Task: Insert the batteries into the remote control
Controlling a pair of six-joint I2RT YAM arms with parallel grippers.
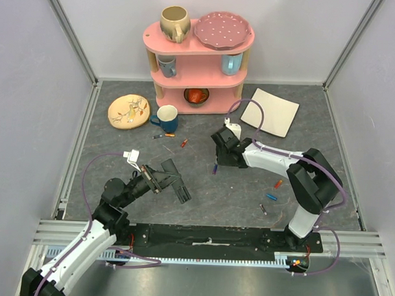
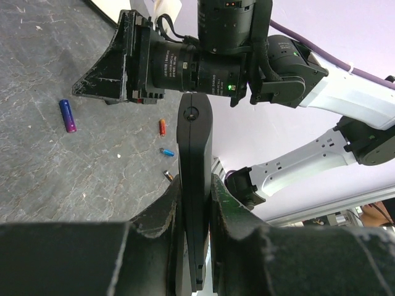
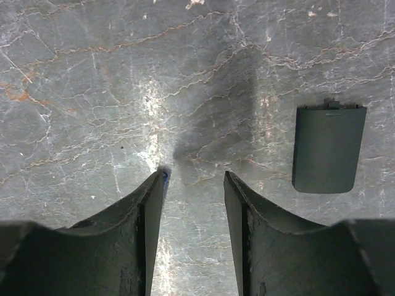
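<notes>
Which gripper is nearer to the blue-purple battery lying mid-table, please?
Right. The right gripper hangs just beside the blue-purple battery, jaws apart; the left gripper, shut on the remote control, is well off to its left.

White-black arms, purple cables, scuffed black fingers

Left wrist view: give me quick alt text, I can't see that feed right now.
The left pincer grips the slim black remote control edge-on, its free end pointing up the frame. Behind it the right arm hangs over the grey table, where four small batteries lie loose to the left.
</notes>
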